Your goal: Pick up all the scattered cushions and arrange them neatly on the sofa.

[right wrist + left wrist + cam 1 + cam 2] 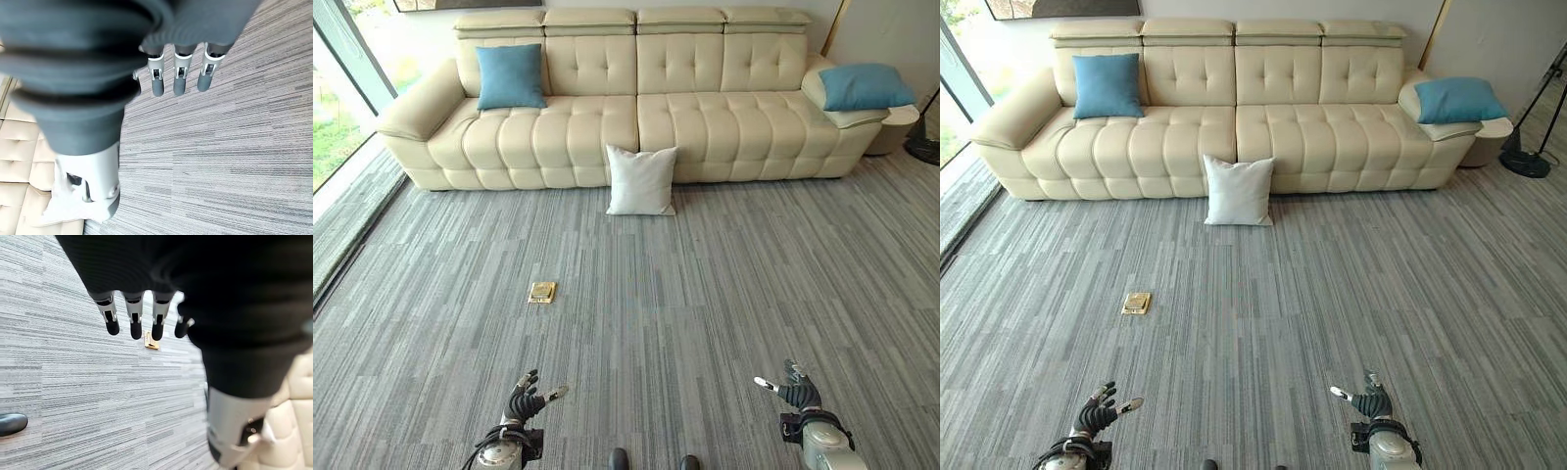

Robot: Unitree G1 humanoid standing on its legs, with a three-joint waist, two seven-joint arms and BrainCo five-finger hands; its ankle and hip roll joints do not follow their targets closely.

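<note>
Grey striped carpet (705,294) is spread across the whole floor. Above it, the fingers (134,323) of the left hand (522,403) are held straight and loosely spread, holding nothing; the right hand (795,394) is likewise held open and empty, well apart from it. A small brass floor plate (542,292) is seen ahead of the left hand. Farther off, a white cushion (641,180) is propped on the carpet against the front of the cream sofa (597,122). One blue cushion (510,76) is leaned against the sofa's backrest at its left end, and another blue cushion (864,86) is laid on its right armrest.
</note>
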